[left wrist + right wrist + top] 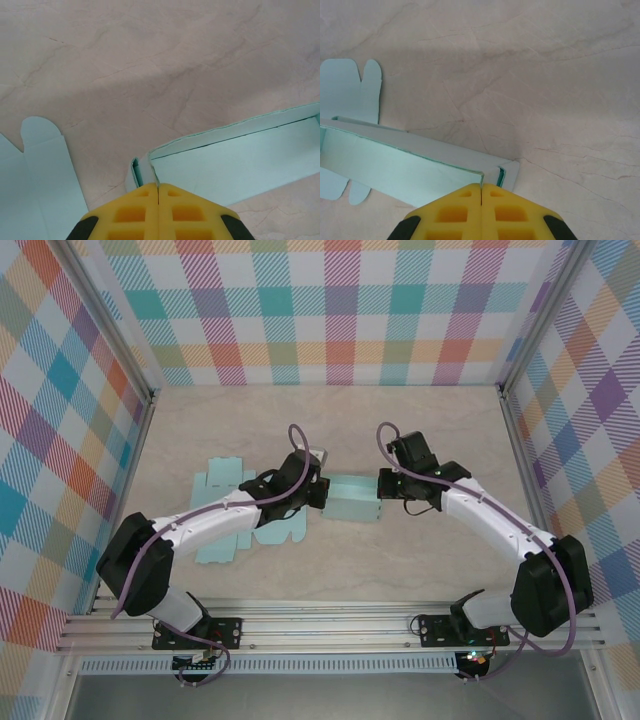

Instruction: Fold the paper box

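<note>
On the surface: paper box (352,510) sat mid-way between the two arms as a pale teal sleeve, partly raised. A flat teal sheet (222,483) lay just left of it under the left arm; couldn't tell if they were one piece.
Risk, left end: thin wall looked easy to tear or crease if that arm pulled away too hard.
Risk, right end: same deal, and uneven pulling would probably skew the sleeve or let it slip out.
Left gripper (158,186): jaws together, apparently pinching the box's left end wall (142,172).
Right gripper (481,186): jaws together too, nipping the right end corner (507,172) of the box.
</note>
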`<state>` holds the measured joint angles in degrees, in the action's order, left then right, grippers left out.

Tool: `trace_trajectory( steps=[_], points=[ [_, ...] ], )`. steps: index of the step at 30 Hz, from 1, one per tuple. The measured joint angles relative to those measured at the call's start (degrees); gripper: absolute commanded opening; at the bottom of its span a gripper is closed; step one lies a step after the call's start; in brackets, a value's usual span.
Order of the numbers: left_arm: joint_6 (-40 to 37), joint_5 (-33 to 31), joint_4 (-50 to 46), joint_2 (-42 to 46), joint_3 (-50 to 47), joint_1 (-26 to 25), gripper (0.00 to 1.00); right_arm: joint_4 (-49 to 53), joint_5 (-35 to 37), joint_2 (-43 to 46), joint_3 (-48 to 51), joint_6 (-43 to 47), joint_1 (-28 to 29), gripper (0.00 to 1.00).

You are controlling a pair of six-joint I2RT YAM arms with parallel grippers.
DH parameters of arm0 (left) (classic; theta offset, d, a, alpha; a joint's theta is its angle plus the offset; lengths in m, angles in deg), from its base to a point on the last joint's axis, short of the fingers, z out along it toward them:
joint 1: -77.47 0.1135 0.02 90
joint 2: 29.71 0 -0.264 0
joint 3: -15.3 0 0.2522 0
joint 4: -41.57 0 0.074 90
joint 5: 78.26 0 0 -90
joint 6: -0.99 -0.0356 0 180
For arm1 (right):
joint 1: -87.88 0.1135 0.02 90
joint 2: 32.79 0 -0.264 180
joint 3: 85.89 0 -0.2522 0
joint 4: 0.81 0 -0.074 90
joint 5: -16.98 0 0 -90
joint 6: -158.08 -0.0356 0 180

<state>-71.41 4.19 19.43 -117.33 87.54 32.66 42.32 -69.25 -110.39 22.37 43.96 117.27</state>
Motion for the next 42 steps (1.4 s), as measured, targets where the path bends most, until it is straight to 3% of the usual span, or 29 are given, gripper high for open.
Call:
trace_trajectory(
  steps=[12, 19, 38, 39, 42],
  points=[
    [0.68, -4.46, 6.36, 0.61, -4.59, -1.68, 0.0, -5.64, 4.42, 0.28, 2.84, -1.64, 2.08, 0.0],
    [0.81, -6.49, 10.62, 1.44, -8.22, -3.02, 0.0, -11.39, 6.86, 3.74, 9.22, -1.6, 3.78, 0.0],
    [-0.7, -10.64, 32.26, 0.92, -18.97, -6.12, 0.0, -43.45, 15.13, 11.47, 31.89, 2.75, 6.71, 0.0],
    [-0.7, -10.86, 32.7, 0.94, -19.32, -6.47, 0.03, -44.72, 15.37, 11.72, 32.7, 3.21, 6.78, 0.0],
    [-0.63, -11.21, 33.66, 1.01, -20.04, -7.15, 0.24, -46.97, 16.17, 12.0, 34.12, 4.07, 7.04, 0.0]
  ],
)
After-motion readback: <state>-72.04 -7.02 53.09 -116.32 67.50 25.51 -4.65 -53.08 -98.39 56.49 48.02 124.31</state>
